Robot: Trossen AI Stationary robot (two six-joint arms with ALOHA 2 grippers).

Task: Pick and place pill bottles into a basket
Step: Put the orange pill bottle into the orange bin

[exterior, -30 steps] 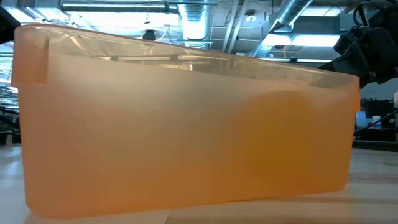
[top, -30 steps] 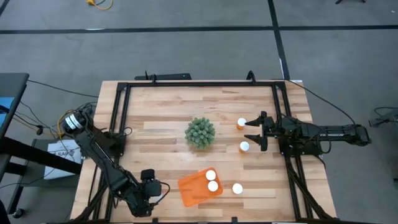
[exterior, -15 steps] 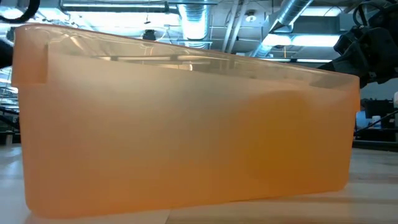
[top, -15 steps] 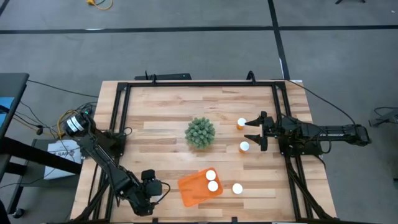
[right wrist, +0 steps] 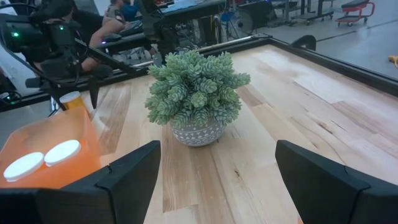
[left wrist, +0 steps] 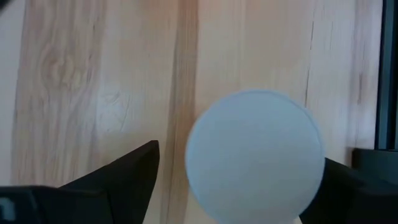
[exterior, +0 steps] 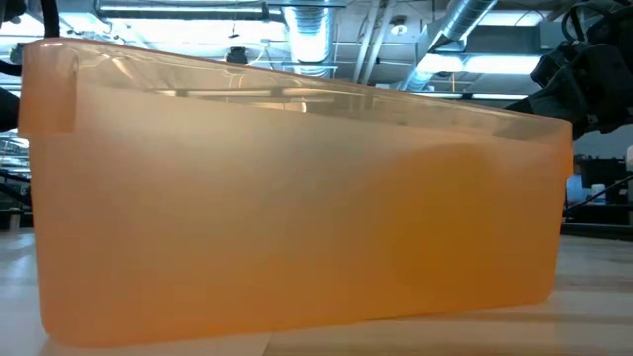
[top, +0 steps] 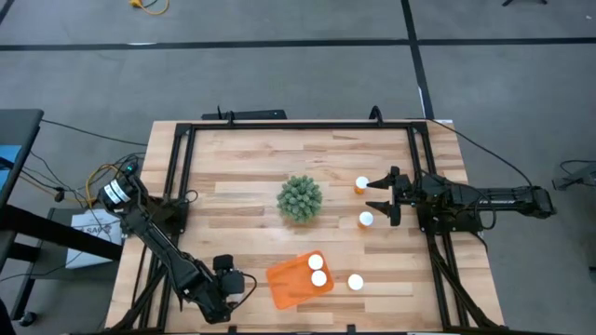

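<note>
Orange basket (top: 300, 280) sits near the table's (top: 242, 167) front edge with two pill bottles (top: 317, 270) inside; I count three more bottles loose on the wood to its right. My left gripper (left wrist: 239, 180) is low at the front-left corner, its spread fingers flanking a sixth bottle's white cap (left wrist: 255, 155) without touching it. Right gripper (top: 376, 197) waits wide open between two loose bottles, empty, facing the green plant (top: 300, 198).
</note>
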